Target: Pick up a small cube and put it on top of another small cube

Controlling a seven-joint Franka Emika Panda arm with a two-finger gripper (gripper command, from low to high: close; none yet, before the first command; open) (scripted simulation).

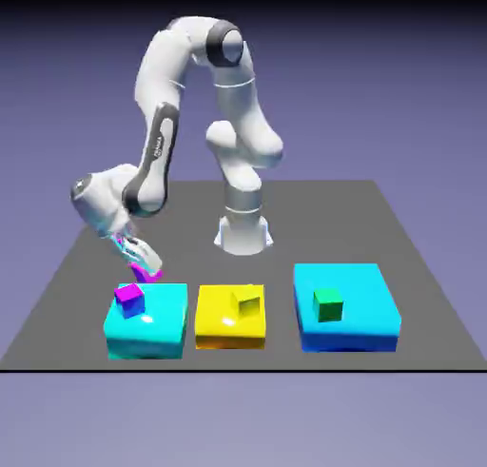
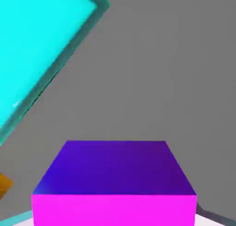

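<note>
The gripper (image 1: 146, 265) had its fingers closed around the pink cube (image 2: 114, 210), which filled the bottom middle of the hand view with a bright pink face and a dark blue-violet one. In the exterior view the pink cube showed only partly, at the fingertips, just behind the cyan block on the exterior view's left. On that cyan block (image 1: 162, 308) sat the small cube with a magenta top and blue sides (image 1: 129, 301). A small yellow cube (image 1: 245, 301) rested on the yellow block (image 1: 215, 317) in the middle, and a green cube (image 1: 328, 305) on the wide blue block (image 1: 360, 299) at the exterior view's right.
</note>
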